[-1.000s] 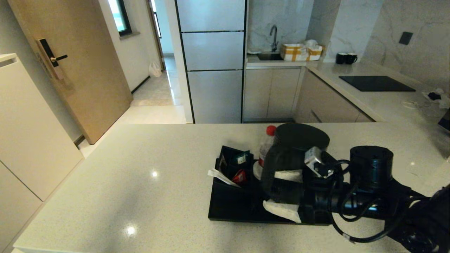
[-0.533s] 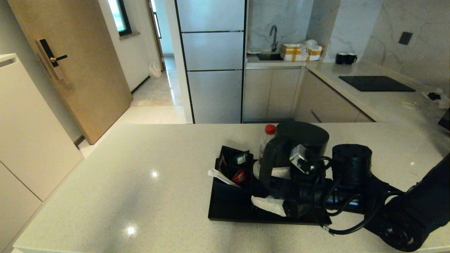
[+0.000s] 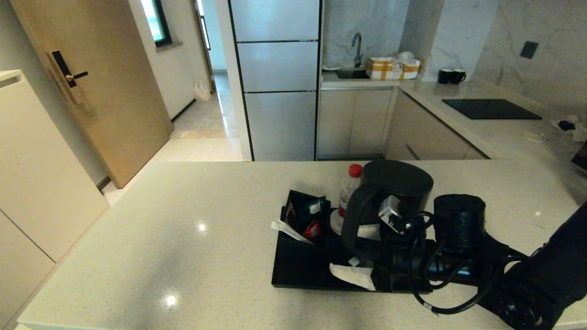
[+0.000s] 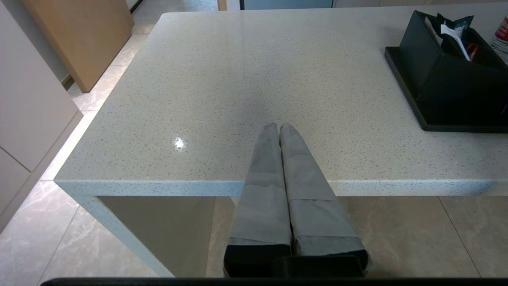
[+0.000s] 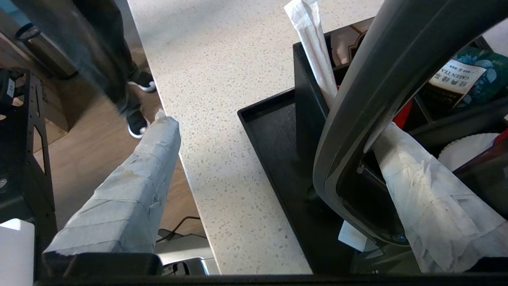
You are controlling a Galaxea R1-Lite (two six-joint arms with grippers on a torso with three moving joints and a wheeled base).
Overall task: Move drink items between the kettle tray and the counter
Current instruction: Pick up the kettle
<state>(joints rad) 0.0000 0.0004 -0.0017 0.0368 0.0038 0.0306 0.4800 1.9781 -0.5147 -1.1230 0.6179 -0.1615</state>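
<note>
The tall dark grey cylindrical electric kettle (image 3: 394,201) is seen standing on the flat black low-rimmed kettle tray (image 3: 298,270), which lies on the wide beige speckled stone counter (image 3: 183,238); a small clear red-capped water bottle (image 3: 348,190) stands just behind it. Over the last second the right gripper (image 3: 362,250) has been pushed further in, so that its spread jaws now straddle the kettle's handle, one finger (image 5: 420,186) threaded inside the loop. A grasp is judged imminent. The left gripper (image 4: 278,131) is kept parked at the counter's near edge, jaws pressed together.
</note>
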